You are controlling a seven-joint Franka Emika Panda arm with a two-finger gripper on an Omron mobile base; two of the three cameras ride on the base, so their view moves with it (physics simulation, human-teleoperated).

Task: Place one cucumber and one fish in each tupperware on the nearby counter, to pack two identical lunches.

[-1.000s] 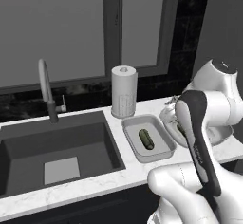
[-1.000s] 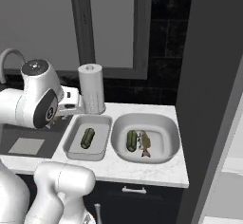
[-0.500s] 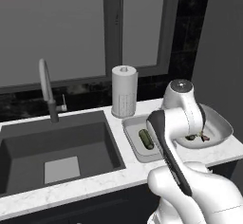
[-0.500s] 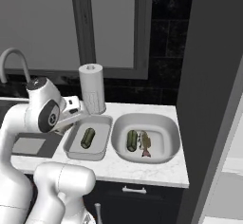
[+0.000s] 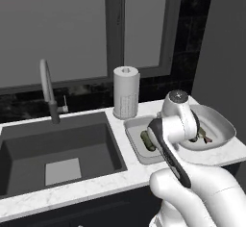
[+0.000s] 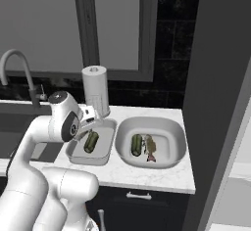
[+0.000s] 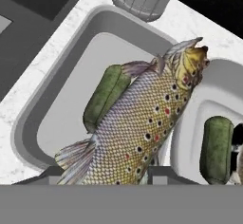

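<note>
My gripper (image 7: pixel 107 175) is shut on a spotted fish (image 7: pixel 142 123) and holds it just above the narrow tupperware tray (image 7: pixel 28 123), which has one cucumber (image 7: pixel 107 95) in it. The wider tupperware dish (image 7: pixel 223 71) next to it holds another cucumber (image 7: pixel 216 147). In the right base view my hand (image 6: pixel 86 120) hovers at the back edge of the tray (image 6: pixel 73 151) with its cucumber (image 6: pixel 91 142). The dish (image 6: pixel 176 149) there contains a cucumber (image 6: pixel 136 145) and a second fish (image 6: pixel 149 149). Both containers sit on the counter (image 6: pixel 147 176).
A paper towel roll (image 6: pixel 95 90) stands right behind the tray. The dark sink (image 5: pixel 57 149) and its faucet (image 5: pixel 48 89) lie to the left. A tall dark panel (image 6: pixel 220 103) closes off the counter's right end.
The arm has swung in and down over the narrow tray, carrying the fish with it. The things in the tray and the dish have not moved.
</note>
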